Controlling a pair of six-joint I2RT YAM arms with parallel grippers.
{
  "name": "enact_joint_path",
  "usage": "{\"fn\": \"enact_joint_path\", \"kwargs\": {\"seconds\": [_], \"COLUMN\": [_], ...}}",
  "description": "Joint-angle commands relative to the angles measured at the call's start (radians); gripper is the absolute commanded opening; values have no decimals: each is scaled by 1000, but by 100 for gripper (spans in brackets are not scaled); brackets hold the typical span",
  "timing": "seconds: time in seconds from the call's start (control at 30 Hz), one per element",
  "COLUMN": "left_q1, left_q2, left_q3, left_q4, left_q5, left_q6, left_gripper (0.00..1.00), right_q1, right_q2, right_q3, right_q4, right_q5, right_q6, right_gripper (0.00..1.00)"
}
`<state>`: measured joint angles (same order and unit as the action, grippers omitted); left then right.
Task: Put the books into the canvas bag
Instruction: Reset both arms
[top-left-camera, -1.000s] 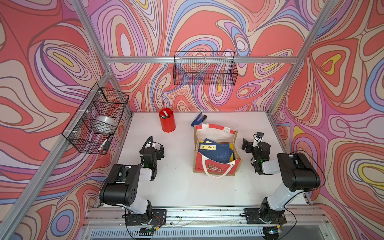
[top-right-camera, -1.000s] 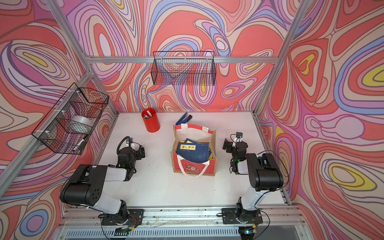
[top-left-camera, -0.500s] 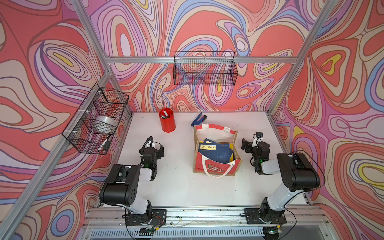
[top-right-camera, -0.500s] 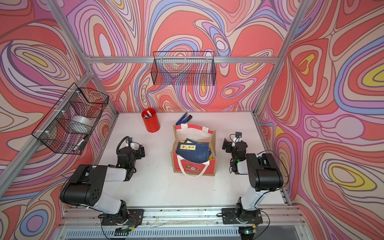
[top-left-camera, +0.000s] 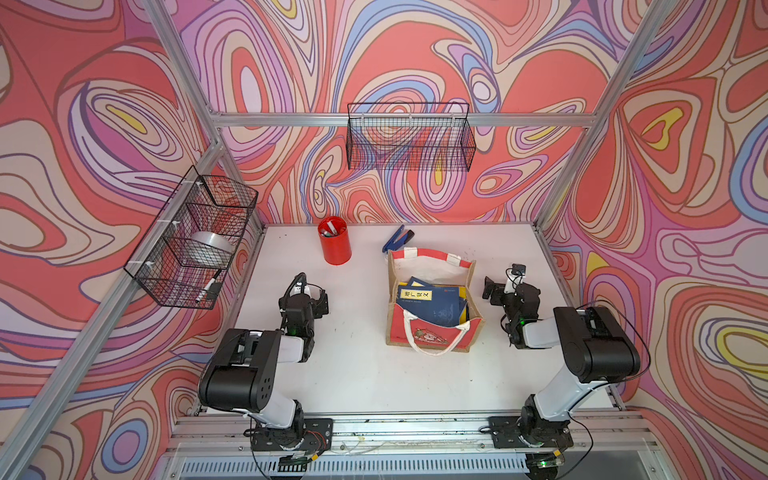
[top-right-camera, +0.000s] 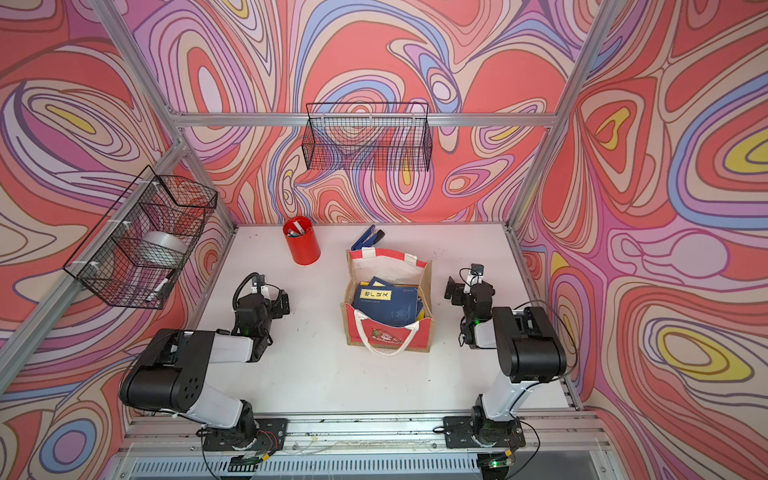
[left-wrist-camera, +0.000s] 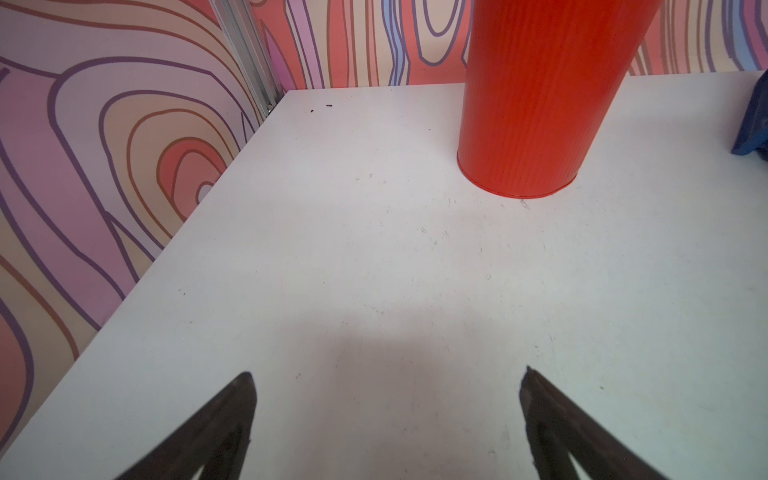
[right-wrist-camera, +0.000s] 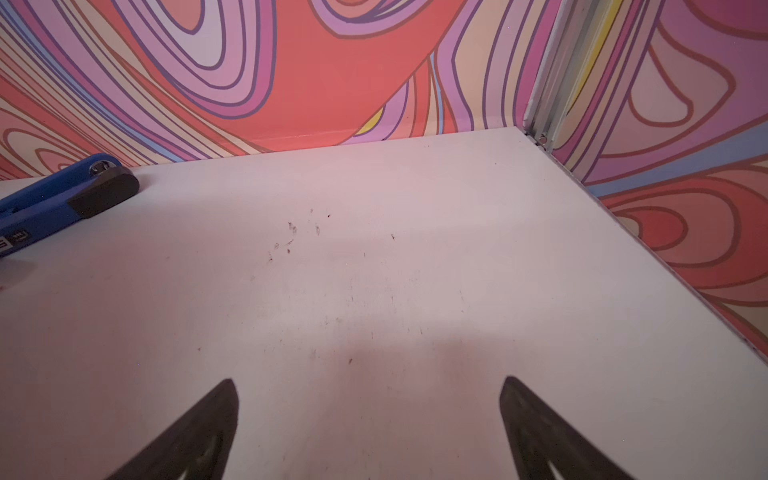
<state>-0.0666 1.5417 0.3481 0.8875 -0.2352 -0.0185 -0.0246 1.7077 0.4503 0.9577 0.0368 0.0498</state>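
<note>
Nothing was seen to have moved since the earlier frames: both arms, the canvas bag and the books were found where they had been.

In both top views the left gripper (top-left-camera: 321, 300) (top-right-camera: 281, 305) and the right gripper (top-left-camera: 492, 289) (top-right-camera: 454, 293) were held low over the white table (top-left-camera: 365, 374) (top-right-camera: 316, 374). Each had its jaws spread wide with nothing between them. The canvas bag (top-left-camera: 430, 269) (top-right-camera: 388, 268) stood upright between the two grippers, just beside the right one and well apart from the left one. The books (top-left-camera: 432, 309) (top-right-camera: 386, 308) were lodged inside the bag, with a tilted navy cover bearing a yellow label uppermost. A red pen cup (top-left-camera: 334, 249) (top-right-camera: 302, 247) was set ahead of the left gripper, toward the back wall. A blue tool (top-left-camera: 398, 239) (top-right-camera: 368, 239) lay just behind the bag, ahead of the right gripper and off to its bag side.

In the left wrist view the left gripper (left-wrist-camera: 387, 374) was shown wide open above bare table (left-wrist-camera: 332, 249), with nothing gripped. The red pen cup (left-wrist-camera: 540, 104) was seen upright ahead of it and well apart from it. A sliver of the blue tool (left-wrist-camera: 754, 129) was caught at the frame's edge.

In the right wrist view the right gripper (right-wrist-camera: 369, 381) was likewise shown wide open and empty over the scuffed table (right-wrist-camera: 374, 249). The blue tool (right-wrist-camera: 62, 199) was seen lying flat well ahead of it, near the back wall.
</note>
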Motion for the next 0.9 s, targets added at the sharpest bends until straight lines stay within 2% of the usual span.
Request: {"fn": "enact_joint_path", "kwargs": {"seconds": [0.0, 0.07, 0.1, 0.2, 0.27, 0.37, 0.4, 0.87], "left_q1": [-4, -4, -4, -4, -4, -4, -4, 12], "left_q2": [6, 6, 6, 5, 5, 6, 5, 4], "left_q3": [12, 12, 12, 12, 12, 12, 12, 19], "left_q4": [48, 48, 47, 48, 48, 48, 48, 31], "left_q5": [4, 4, 4, 4, 4, 4, 4, 38], "left_q6": [13, 13, 13, 14, 14, 13, 14, 0], "left_gripper": [100, 100, 100, 100, 100, 100, 100, 100], "right_q1": [3, 5, 5, 6, 6, 6, 5, 6], "right_q2": [1, 1, -1, -3, 0, 1, -2, 0], "right_q3": [9, 7, 5, -54, -58, 14, 9, 7], "right_q4": [9, 12, 14, 121, 132, -5, 8, 14], "right_q5": [7, -22, -114, -206, -190, 1, 15, 17], "right_q6": [-6, -15, -54, -86, -78, -6, -6, -6], "right_gripper": [98, 98, 98, 98, 98, 98, 98, 98]}}
